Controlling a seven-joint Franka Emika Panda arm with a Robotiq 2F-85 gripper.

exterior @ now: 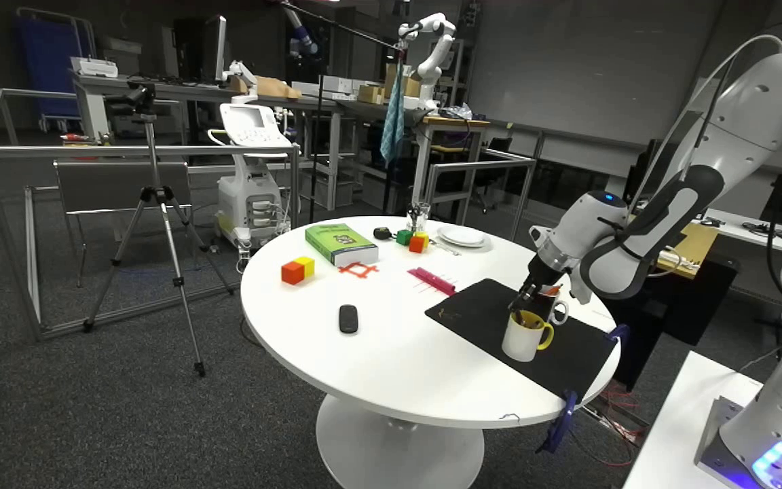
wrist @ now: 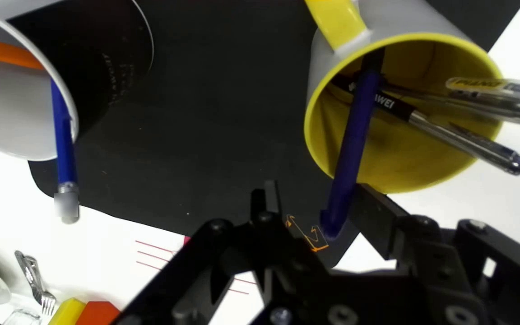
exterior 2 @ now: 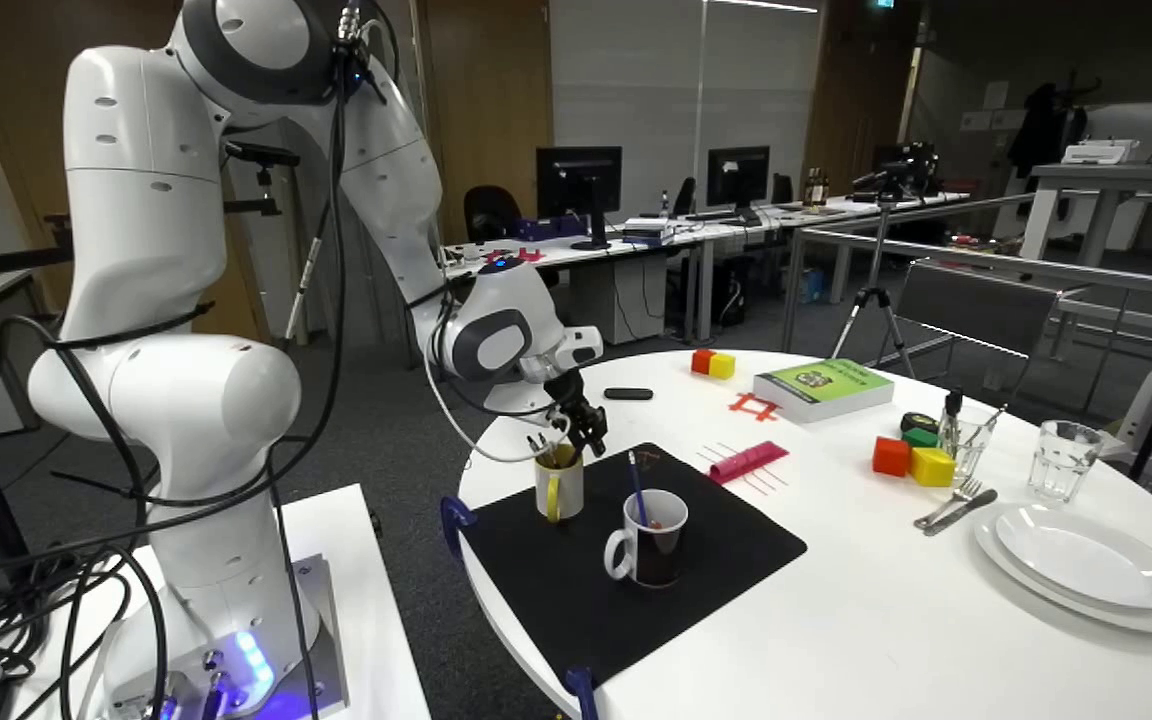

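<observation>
Big room, this: grey carpet [exterior: 126,421] spreads below the round white table [exterior: 391,367], and look at that rim, one smooth curve with metal rails [exterior: 51,151] standing well apart beyond it. The white arm [exterior 2: 141,230] reaches in over the edge. On its side the black mat [exterior 2: 576,600] runs right up to the rim, blue clamps [exterior 2: 454,520] at two corners. Toward the middle there's room to work, white tabletop stretching away between scattered pieces.

And what a spread! A green book [exterior 2: 826,385], stacked white plates [exterior 2: 1091,555], a pink piece [exterior 2: 748,460] just past the mat, coloured cubes [exterior: 294,273] farther off. Two mugs share the mat: a dark-and-white mug [exterior 2: 661,550] and, a little apart, a yellow-lined mug [exterior 2: 568,490].

Now the hand [wrist: 316,201], low at the yellow-lined mug's mouth, its fingers apart with a good gap showing in the wrist view. And in that gap, the blue pen [wrist: 355,135]! It leans out of the yellow-lined mug, upper end between the fingers, right beside the one nearest the mug while the opposite finger stands off. Touching? I can't tell. Behind it, a silver-and-black pen [wrist: 458,135] and a clear pen [wrist: 503,101] slant over the rim another way.
</observation>
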